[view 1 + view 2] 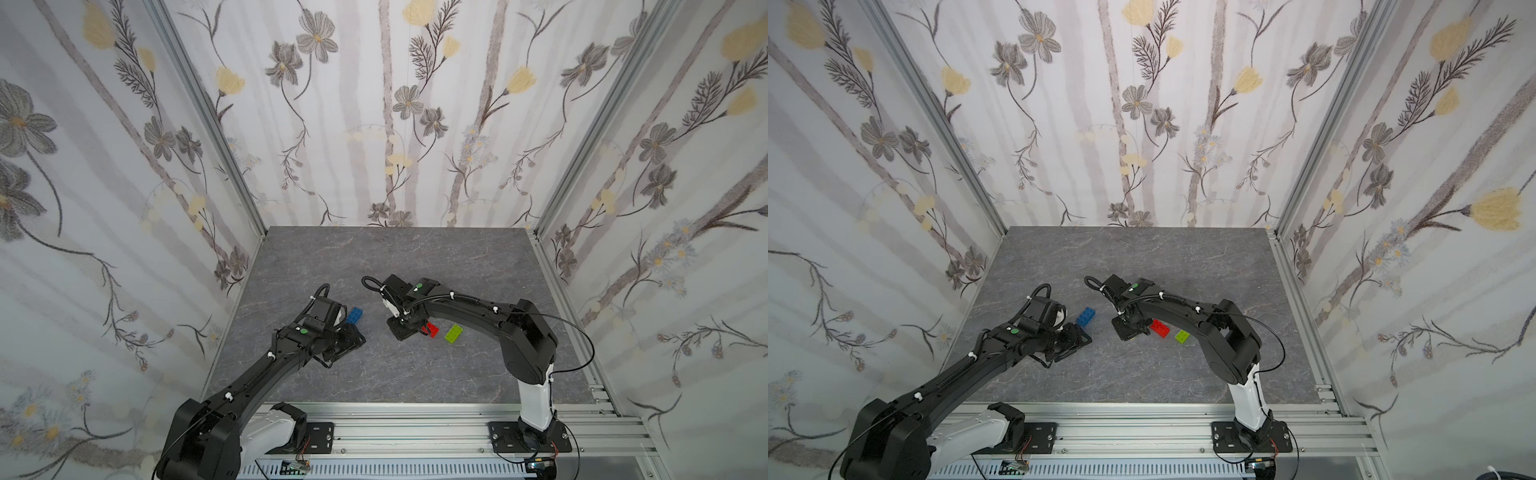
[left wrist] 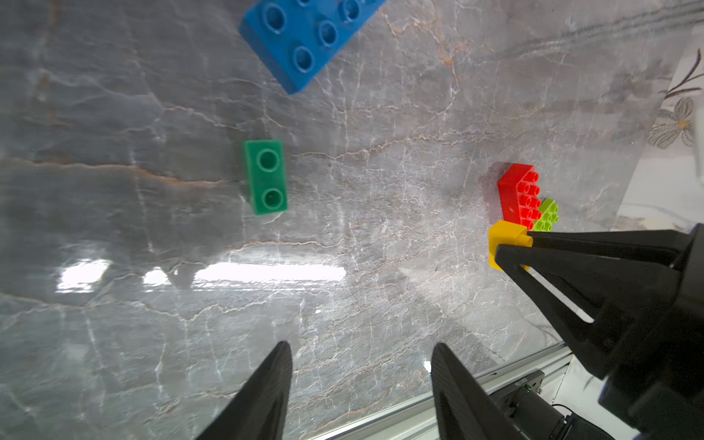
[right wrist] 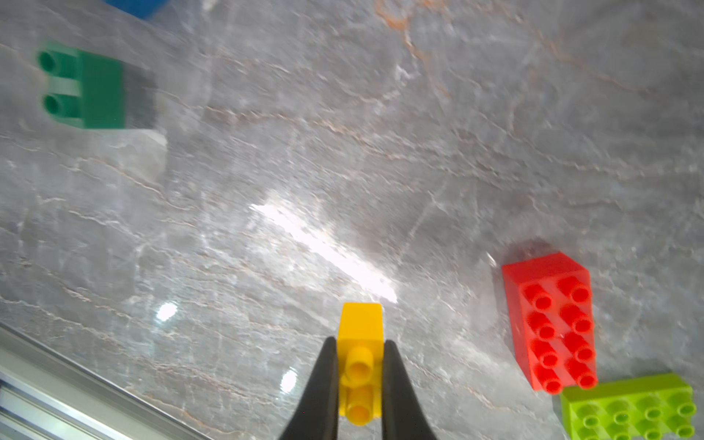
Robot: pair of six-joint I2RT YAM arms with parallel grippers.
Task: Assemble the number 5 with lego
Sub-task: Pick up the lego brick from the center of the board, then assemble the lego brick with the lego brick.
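Blue brick point(image 2: 304, 42) cut off in the left wrist view; dark-green brick point(image 3: 99, 91) blurred in the right wrist view.

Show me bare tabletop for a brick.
Free: the far half of the grey marbled tabletop by the floral wall, the near strip along the aluminium rail, and the gap between short dark-green brick and long red brick. Crowded: red brick, lime-green brick and the right gripper holding the yellow brick cluster.

Left tool point(image 2: 362, 344) stands parted; right tool point(image 3: 360, 341) pinched closed.
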